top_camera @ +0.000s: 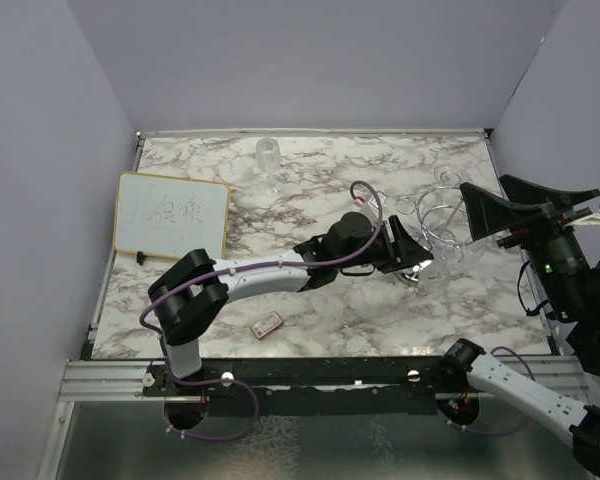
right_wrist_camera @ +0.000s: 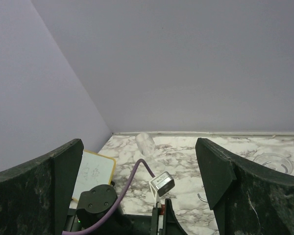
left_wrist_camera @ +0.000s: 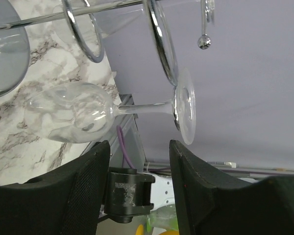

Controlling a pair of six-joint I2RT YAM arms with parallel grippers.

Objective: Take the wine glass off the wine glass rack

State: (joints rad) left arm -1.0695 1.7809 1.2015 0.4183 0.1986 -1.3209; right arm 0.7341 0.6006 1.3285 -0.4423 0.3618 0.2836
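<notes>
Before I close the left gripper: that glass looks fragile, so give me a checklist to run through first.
1. Left gripper open: ok, fingers about half open.
2. Wine glass seated on the wine glass rack: ok, its foot is caught behind a wire loop.
3. Stem between the fingers: not ok, it lies beyond the fingertips.
4. Stem lined up with the gap: ok, roughly centred in the left wrist view.
5. Right gripper clear of the rack: cannot tell; it is open and looks close beside the rack from above.
</notes>
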